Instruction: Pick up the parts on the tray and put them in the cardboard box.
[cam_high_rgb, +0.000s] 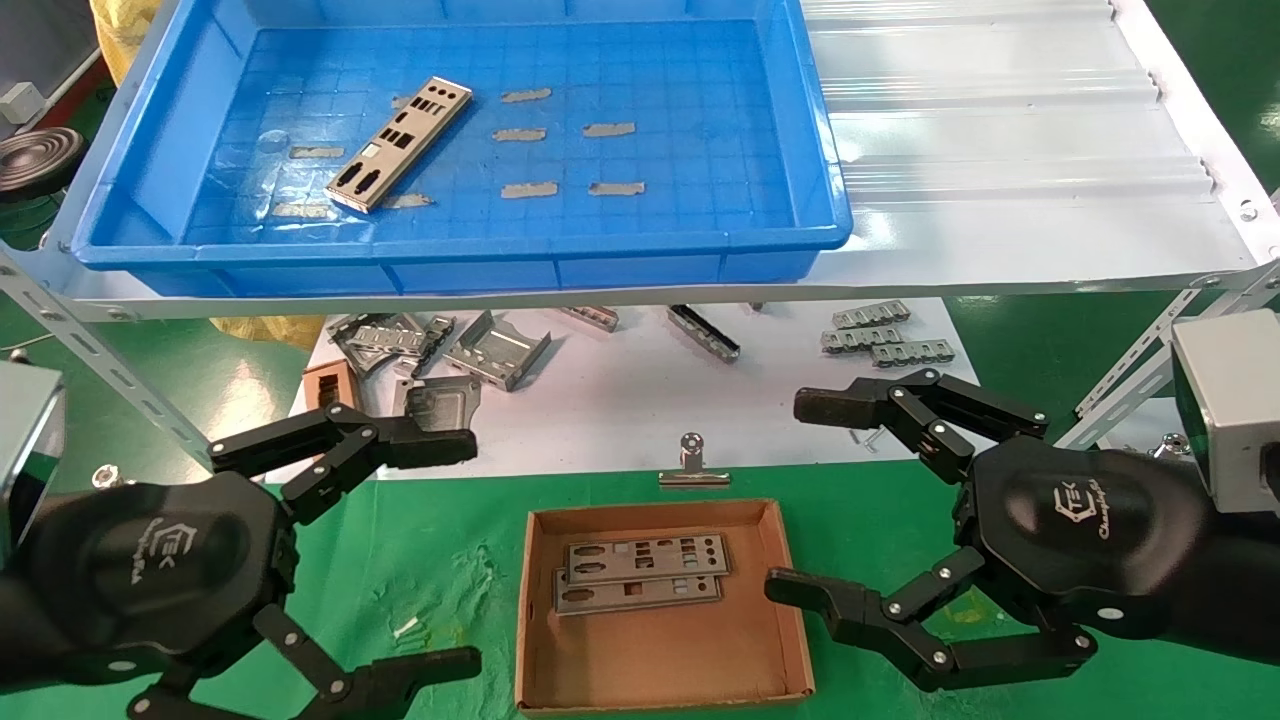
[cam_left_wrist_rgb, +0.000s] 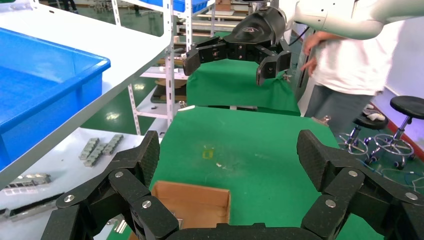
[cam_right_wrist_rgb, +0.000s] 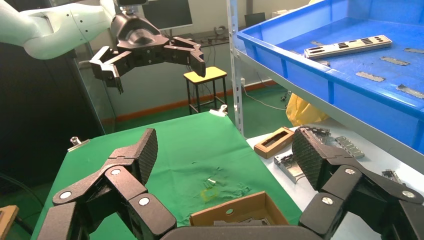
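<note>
fingers of the left gripper (cam_high_rgb: 440, 550) and the right gripper (cam_high_rgb: 800, 495) are spread wide, with nothing held between them. both are kept low over the green desk (cam_high_rgb: 430, 560), one at each side of the cardboard box (cam_high_rgb: 660, 690). two parts (cam_high_rgb: 640, 572) are seen lying flat in the box, overlapping, between the two sets of fingers. one more part (cam_high_rgb: 400, 157) is left on the blue tray (cam_high_rgb: 640, 255) on the shelf above, well apart from both grippers.
</note>
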